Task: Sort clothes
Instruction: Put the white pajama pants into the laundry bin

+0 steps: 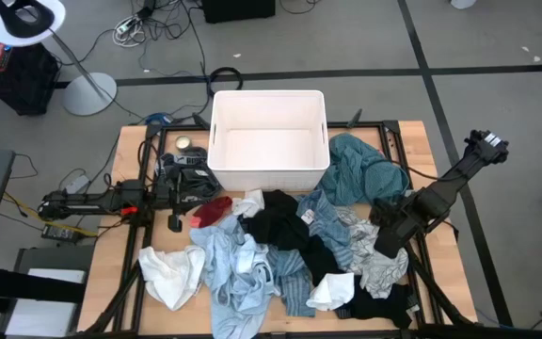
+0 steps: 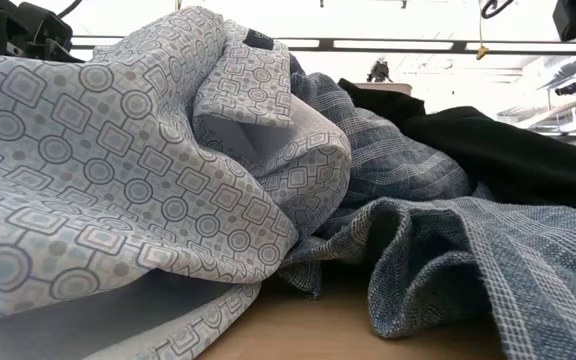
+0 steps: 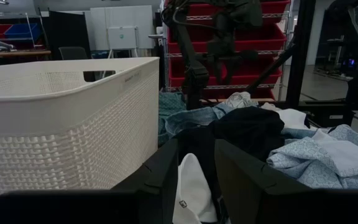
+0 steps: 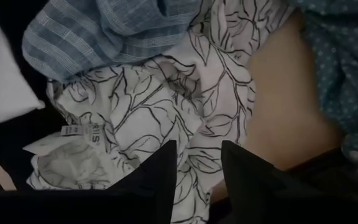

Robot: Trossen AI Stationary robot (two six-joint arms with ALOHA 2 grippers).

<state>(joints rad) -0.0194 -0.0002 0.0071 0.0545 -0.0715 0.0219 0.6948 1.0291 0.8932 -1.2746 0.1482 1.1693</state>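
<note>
The clothes lie in a loose pile across the table in the high view: a teal piece [image 1: 360, 169], a black one [image 1: 285, 226], light blue ones [image 1: 238, 273], white ones [image 1: 172, 273], a small red one [image 1: 215, 209] and a white leaf-print one [image 1: 384, 268]. My right gripper [image 1: 386, 247] is open, its fingers pointing down at the leaf-print garment [image 4: 166, 106]. My left gripper [image 1: 200, 196] is open, raised at the pile's left edge beside the white bin [image 1: 269, 141]. A white cloth [image 3: 191, 186] shows in the gap between its fingers. My right gripper [image 4: 197, 180] stands with open fingers, from above, over the leaf-print garment's crumpled middle [image 4: 194, 146], which lies on the table. I cannot tell whether the fingertips touch it. My left gripper [image 3: 196, 180] has the white cloth beyond and below its fingers; they do not touch it.
The white bin [image 3: 67, 124] stands at the table's far middle, close beside my left gripper. In the low view a patterned light shirt [image 2: 118, 170], a blue-grey plaid garment [image 2: 468, 250] and a black one [image 2: 508, 150] lie close by. Bare wood [image 4: 284, 118] shows beside the leaf-print garment.
</note>
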